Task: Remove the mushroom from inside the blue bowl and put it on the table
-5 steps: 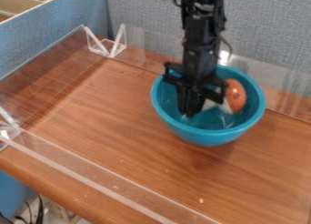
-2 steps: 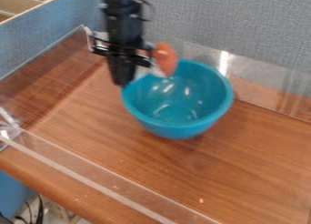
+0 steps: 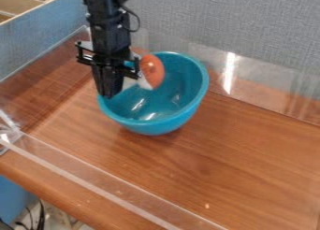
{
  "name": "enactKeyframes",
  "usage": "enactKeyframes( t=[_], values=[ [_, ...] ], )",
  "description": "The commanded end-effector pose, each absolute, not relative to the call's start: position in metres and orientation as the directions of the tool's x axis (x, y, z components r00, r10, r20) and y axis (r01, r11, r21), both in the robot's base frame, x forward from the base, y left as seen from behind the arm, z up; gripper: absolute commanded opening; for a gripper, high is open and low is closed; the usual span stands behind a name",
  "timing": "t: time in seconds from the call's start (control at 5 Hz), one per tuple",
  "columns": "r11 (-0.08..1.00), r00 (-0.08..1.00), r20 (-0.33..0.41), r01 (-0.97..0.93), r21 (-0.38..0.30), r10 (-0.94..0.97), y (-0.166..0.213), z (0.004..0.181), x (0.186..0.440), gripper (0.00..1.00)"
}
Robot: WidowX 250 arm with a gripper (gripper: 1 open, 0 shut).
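The blue bowl (image 3: 173, 95) sits tilted on the table (image 3: 188, 182), left of the middle, with its opening leaning to the left. My gripper (image 3: 110, 88) points straight down at the bowl's left rim and looks shut on the mushroom. The mushroom (image 3: 149, 67), with its reddish-orange cap, hangs high near the bowl's back rim, just right of my fingers. The fingertips are dark and partly hidden against the bowl wall.
Low clear acrylic walls (image 3: 88, 182) edge the table at the front, left and back. A blue panel (image 3: 50, 33) and a wooden box (image 3: 32, 2) stand beyond the left wall. Bare wood shows in front of and to the right of the bowl.
The gripper has travelled left and slightly toward the back. The bowl came with it and tipped, and the mushroom was carried left with the gripper.
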State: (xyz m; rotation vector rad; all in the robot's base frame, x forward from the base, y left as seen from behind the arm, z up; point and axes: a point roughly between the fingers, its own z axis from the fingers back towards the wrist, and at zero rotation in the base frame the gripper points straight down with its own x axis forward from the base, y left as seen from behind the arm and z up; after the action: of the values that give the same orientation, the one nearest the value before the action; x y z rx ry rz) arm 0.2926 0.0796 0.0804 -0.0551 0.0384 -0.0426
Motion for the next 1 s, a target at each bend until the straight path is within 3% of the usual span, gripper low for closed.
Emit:
enactKeyframes(
  t=[0.0, 0.8],
  values=[
    [0.997, 0.998, -0.02, 0.065, -0.038, -0.066, 0.076, 0.085, 0.293, 0.0],
    [0.99, 0.99, -0.033, 0.133, -0.038, -0.134, 0.062, 0.088, 0.28, 0.0]
  ],
)
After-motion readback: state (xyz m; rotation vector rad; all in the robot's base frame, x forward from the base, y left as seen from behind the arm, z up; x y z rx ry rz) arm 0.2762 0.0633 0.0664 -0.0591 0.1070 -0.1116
